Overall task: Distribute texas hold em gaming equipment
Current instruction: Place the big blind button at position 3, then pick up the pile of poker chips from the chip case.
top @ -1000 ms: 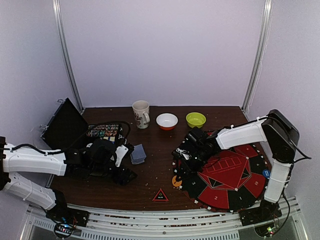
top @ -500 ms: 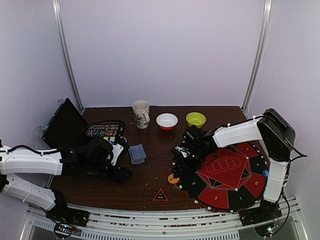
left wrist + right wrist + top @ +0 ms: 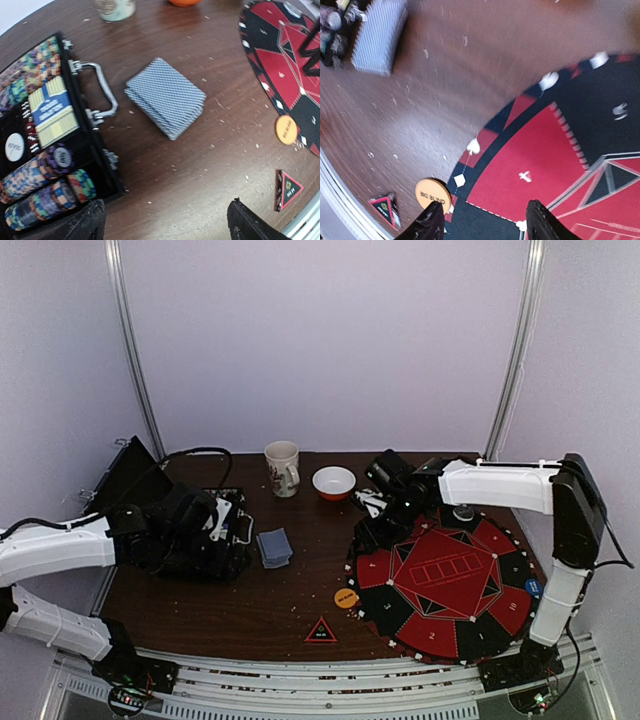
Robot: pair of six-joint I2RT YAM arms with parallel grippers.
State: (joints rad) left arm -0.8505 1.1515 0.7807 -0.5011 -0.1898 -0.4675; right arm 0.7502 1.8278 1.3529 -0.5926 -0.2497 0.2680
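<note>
The blue-grey-backed card deck point(image 3: 166, 96) point(image 3: 273, 547) lies on the brown table beside an open black case point(image 3: 75, 130) point(image 3: 205, 502) of stacked poker chips point(image 3: 42, 200). My left gripper point(image 3: 167, 227) point(image 3: 232, 548) hovers open just near of the deck, with bare table between its fingers. An orange "BIG BLIND" disc point(image 3: 433, 194) point(image 3: 346, 598) rests at the left rim of the red-and-black mat point(image 3: 560, 165) point(image 3: 440, 580). The black red-edged triangular marker point(image 3: 320, 631) point(image 3: 385, 207) sits near the front edge. My right gripper point(image 3: 485, 222) point(image 3: 372, 532) hangs open and empty over the mat's left part. A blue disc point(image 3: 532, 588) lies at the mat's right rim.
A cream mug point(image 3: 282, 468) and a white bowl point(image 3: 334, 482) stand at the back of the table. The case's lid point(image 3: 125, 485) stands up at the far left. The right arm point(image 3: 490, 485) stretches across the back right. White glints of light speckle the wood.
My right gripper opened and pulled up and back from the orange disc, which stays at the mat's rim. My left gripper opened wider and drew back left toward the case.
</note>
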